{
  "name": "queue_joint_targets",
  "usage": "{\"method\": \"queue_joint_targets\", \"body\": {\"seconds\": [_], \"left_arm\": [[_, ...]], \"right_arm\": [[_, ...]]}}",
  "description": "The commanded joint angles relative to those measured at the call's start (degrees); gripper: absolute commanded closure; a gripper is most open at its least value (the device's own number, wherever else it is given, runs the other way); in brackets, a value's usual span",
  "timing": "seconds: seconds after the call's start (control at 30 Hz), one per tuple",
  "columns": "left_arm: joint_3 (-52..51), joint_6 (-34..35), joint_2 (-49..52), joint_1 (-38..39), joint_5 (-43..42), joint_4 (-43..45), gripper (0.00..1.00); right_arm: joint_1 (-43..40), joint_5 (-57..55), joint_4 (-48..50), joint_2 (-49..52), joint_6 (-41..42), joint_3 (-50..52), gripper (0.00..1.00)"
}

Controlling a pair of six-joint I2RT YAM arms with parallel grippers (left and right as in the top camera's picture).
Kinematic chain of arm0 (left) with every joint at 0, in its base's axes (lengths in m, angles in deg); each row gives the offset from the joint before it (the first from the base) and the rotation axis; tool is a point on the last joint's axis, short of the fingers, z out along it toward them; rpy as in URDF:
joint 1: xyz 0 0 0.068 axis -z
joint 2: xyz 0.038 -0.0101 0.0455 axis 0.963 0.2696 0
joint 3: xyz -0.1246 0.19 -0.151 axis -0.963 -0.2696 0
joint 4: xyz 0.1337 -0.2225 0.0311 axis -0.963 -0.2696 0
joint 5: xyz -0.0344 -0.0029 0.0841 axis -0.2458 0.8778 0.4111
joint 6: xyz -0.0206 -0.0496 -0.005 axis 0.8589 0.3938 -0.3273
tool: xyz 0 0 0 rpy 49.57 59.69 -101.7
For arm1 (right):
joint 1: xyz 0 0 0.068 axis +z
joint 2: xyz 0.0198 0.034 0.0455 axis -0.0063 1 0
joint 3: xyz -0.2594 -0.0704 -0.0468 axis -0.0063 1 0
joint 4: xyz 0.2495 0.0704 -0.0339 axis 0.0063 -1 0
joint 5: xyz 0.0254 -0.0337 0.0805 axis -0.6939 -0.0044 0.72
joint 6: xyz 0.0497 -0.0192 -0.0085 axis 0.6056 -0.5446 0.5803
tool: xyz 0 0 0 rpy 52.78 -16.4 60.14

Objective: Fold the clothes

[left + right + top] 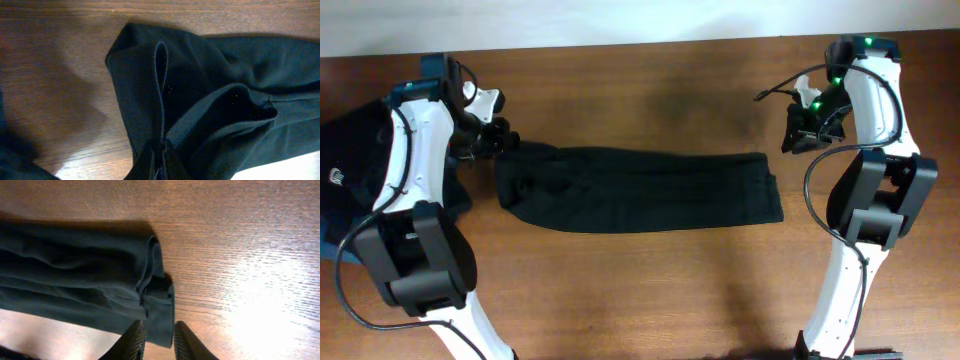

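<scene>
Here, on the wooden table (650, 290), left gripper (504, 138) pinches shirt (640, 190); right gripper (159, 344) slightly parted.

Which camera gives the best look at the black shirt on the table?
The overhead view: the shirt lies there end to end as one long folded band. The left wrist view shows only one bunched end, the right wrist view only the opposite edge.
</scene>
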Motion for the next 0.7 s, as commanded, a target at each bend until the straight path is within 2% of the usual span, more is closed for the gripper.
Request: {"method": "queue_joint_targets", "body": {"seconds": [0.0,0.1,0.43,0.53,0.67], "left_arm": [[1.1,0.3,-1.7,0.9,0.7,-1.5,1.00],[1.1,0.3,-1.7,2.7,0.6,-2.4,0.99],[1.1,1.9,-1.7,17.7,0.6,-3.0,0.99],[1.1,4.6,-1.7,21.9,0.8,-1.7,0.99],[1.1,12.3,-1.7,26.5,0.8,1.8,1.00]], "right_arm": [[-0.2,-0.1,-0.4,-1.4,-0.4,-1.4,0.75],[-0.2,-0.1,-0.5,-1.4,-0.4,-1.4,0.75],[-0.2,-0.1,-1.3,-1.4,-0.4,-1.4,0.75],[-0.2,-0.1,-1.6,-1.4,-0.4,-1.4,0.75],[0.0,-0.1,-1.7,-1.4,-0.4,-1.4,0.75]]}}
